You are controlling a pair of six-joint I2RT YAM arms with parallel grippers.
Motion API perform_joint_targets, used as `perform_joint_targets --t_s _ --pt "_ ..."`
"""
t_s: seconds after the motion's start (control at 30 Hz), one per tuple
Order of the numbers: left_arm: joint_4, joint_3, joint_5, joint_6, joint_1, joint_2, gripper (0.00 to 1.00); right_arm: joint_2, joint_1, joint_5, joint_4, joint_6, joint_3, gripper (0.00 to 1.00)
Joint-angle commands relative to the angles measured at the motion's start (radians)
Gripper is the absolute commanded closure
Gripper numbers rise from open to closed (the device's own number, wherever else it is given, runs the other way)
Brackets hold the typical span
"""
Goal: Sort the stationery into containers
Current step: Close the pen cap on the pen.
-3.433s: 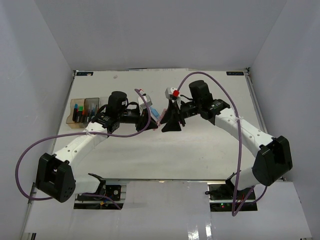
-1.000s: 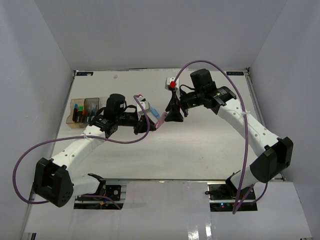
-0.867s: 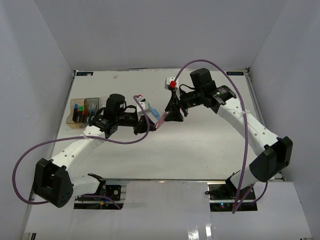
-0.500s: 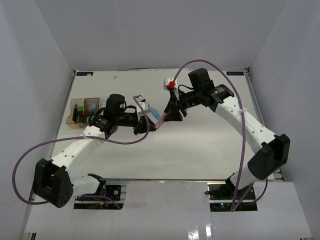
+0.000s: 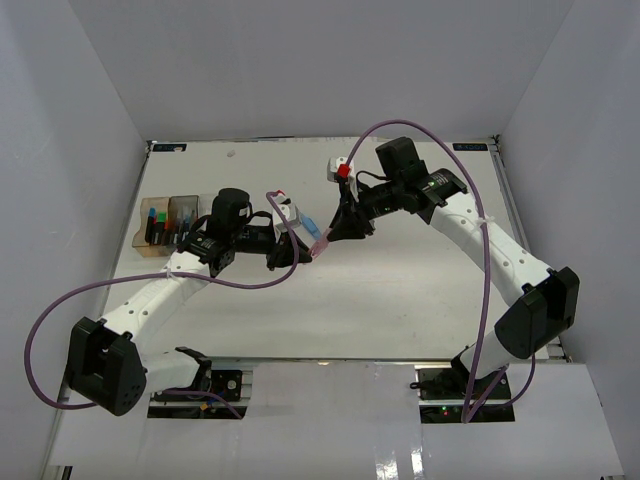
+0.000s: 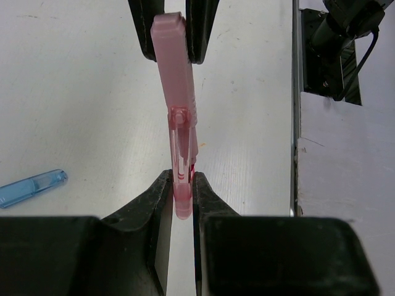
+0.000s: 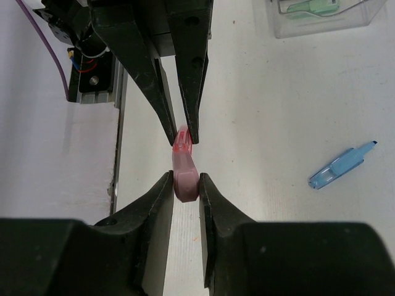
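The sorting looks well along but not finished. The row of containers (image 5: 166,226) sits at the left side of the counter (image 5: 400,290), and coloured caps show inside it. Blue and green ones are in the amber box (image 5: 150,234), and more stand in the grey box (image 5: 184,212), though they are too small to count. From above, the left arm hides most of the third box. The right wrist view shows a clear box (image 7: 321,26) with a pale green piece (image 7: 311,7) lying in it. Two items are outside the boxes. A blue pen (image 6: 32,187) lies loose on the counter, well apart from the containers. A pink pen (image 6: 179,117) is held up off the counter between the two arms, near the middle. The left fingers (image 6: 148,216) are closed on one end of it, and the right fingers (image 7: 154,209) are pinched on the other, so both arms grip the same pen. I judge this to be a handover, with the pink pen and then the blue one left to be put away.
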Motion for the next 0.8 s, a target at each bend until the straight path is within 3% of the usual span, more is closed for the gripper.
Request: perform_joint_targets --t_s 0.0,0.23,0.77 --pt "0.005 -0.007 0.035 0.014 0.000 -0.030 1.00 -0.006 -0.002 -0.013 -0.002 -0.006 0.041 0.76" --pt "0.005 -0.005 0.032 0.009 0.002 -0.028 1.00 -0.020 -0.002 -0.006 0.001 -0.011 0.030 0.86" --pt "0.039 0.002 0.024 -0.043 0.000 -0.019 1.00 -0.006 0.039 -0.018 0.021 -0.001 -0.011 0.92"
